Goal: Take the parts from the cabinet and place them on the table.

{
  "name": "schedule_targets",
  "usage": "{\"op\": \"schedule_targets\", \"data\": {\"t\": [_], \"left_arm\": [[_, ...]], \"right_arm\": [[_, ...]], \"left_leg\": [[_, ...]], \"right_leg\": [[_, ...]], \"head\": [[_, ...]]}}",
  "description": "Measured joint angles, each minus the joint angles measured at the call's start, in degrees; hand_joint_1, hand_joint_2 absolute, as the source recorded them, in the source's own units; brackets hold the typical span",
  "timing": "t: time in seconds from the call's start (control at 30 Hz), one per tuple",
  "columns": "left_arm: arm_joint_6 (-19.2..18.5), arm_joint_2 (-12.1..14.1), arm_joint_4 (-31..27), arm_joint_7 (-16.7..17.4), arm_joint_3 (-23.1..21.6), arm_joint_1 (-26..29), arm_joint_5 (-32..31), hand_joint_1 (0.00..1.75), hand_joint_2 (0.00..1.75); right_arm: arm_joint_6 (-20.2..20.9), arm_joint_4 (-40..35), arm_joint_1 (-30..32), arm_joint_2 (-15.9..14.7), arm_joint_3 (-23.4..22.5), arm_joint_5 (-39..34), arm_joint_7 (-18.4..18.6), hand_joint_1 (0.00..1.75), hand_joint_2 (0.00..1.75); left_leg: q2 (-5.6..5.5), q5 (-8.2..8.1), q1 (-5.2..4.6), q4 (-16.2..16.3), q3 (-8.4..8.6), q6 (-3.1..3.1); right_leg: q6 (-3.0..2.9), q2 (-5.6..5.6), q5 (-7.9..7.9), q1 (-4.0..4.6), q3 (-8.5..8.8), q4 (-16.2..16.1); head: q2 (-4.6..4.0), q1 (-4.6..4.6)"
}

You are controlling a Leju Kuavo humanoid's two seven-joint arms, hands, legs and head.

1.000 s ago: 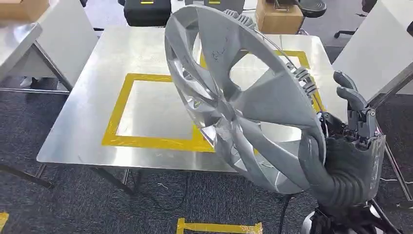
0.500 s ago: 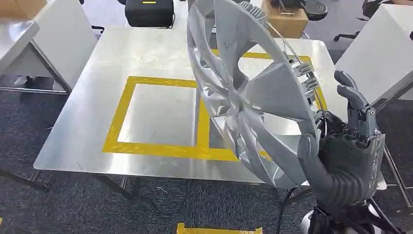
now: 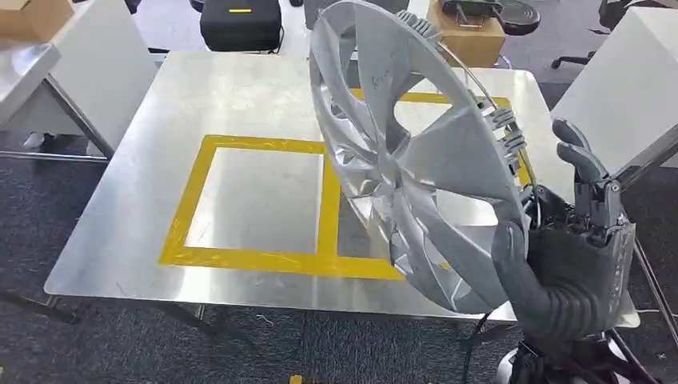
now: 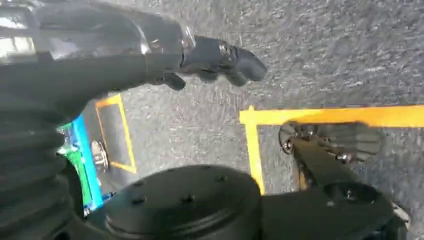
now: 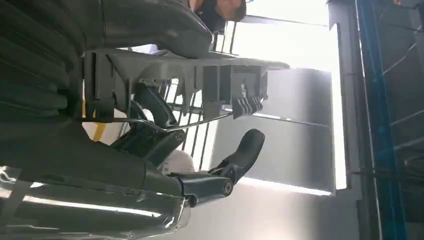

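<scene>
Head view, table: a shiny metal table (image 3: pixel 120 232) stands in front of me on grey carpet, with yellow tape (image 3: pixel 324 204) marking two squares on its top.
Wheel cover: a large silver wheel cover (image 3: pixel 416 152) is in my right hand, tilted steeply on edge above the right-hand taped square — whether its low rim touches the tabletop I cannot tell.
Right hand: my right hand (image 3: pixel 572 256) grips the cover at its lower rim near the table's front right corner; the thick thumb lies across the face, darker fingers (image 3: pixel 588 172) rise behind the rim. From the right wrist camera the rim's clips (image 5: pixel 247 105) sit just past my thumb, one finger standing clear.
Left hand: my left hand (image 4: pixel 150 55) hangs over carpet and floor tape — fingers (image 4: pixel 225 62) stretched out, nothing in them.
Black case: a black case (image 3: pixel 240 22) sits on the floor beyond the table's far edge.
Cardboard box: a box (image 3: pixel 472 32) stands near it.
</scene>
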Motion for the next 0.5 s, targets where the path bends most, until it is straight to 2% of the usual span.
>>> {"op": "schedule_targets", "data": {"t": [0.13,0.2,0.27,0.33,0.4,0.43,0.5], "left_arm": [[-0.02,0.02,0.00,0.00,0.00,-0.01,-0.11,0.00,1.75],[-0.11,0.04,0.00,0.00,0.00,-0.01,-0.24,0.00,1.75],[-0.35,0.00,0.00,-0.02,0.00,-0.02,-0.48,0.00,1.75],[-1.13,-0.13,0.00,-0.28,-0.04,0.01,-1.53,0.00,1.75],[-1.42,-0.37,0.00,-0.55,-0.35,-0.17,-2.54,0.00,1.75],[-1.51,-0.61,0.00,-0.68,-0.42,-0.31,-2.88,0.00,1.75],[-1.73,-1.03,0.00,-0.77,-0.50,-0.45,-3.15,0.00,1.75]], "right_arm": [[-0.35,-0.02,-0.01,0.02,-0.11,0.26,0.02,1.75,1.75],[0.02,0.00,-0.56,0.00,-0.15,2.33,1.93,1.75,1.75],[1.49,0.28,-2.87,0.00,0.04,6.76,6.33,1.75,1.75],[7.50,1.33,-7.65,0.02,0.48,14.28,15.39,1.75,1.75],[14.44,4.84,-16.78,0.33,1.88,18.96,24.45,1.75,1.75],[16.59,7.79,-20.88,0.65,2.66,20.07,26.60,1.75,1.75],[17.84,13.12,-26.28,1.66,4.05,20.63,27.45,1.75,1.75]], "left_leg": [[-0.10,0.01,-0.02,-0.41,0.16,-0.05],[-0.08,0.05,-0.02,-0.48,0.14,-0.12],[0.00,0.09,-0.01,-0.54,0.14,-0.19],[0.45,0.12,-0.07,-0.60,-0.02,-0.23],[0.98,0.13,-0.14,-0.61,0.09,-0.22],[1.05,0.15,-0.15,-0.61,0.13,-0.19],[1.06,0.27,-0.20,-0.61,0.11,-0.15]], "right_leg": [[-0.32,-0.04,-0.23,-0.01,0.01,0.00],[-0.32,-0.05,-0.23,-0.04,0.01,0.01],[-0.35,-0.02,-0.21,-0.10,0.03,0.03],[-0.41,0.05,-0.17,-0.20,0.05,0.07],[-0.53,0.32,-0.06,-0.26,0.03,0.07],[-0.53,0.37,0.00,-0.25,0.05,0.04],[-0.58,0.34,0.14,-0.26,0.06,0.00]], "head": [[0.00,-0.02],[0.00,0.00],[0.00,-0.02],[0.00,0.02],[0.00,-0.02],[0.00,0.00],[0.00,-0.02]]}}
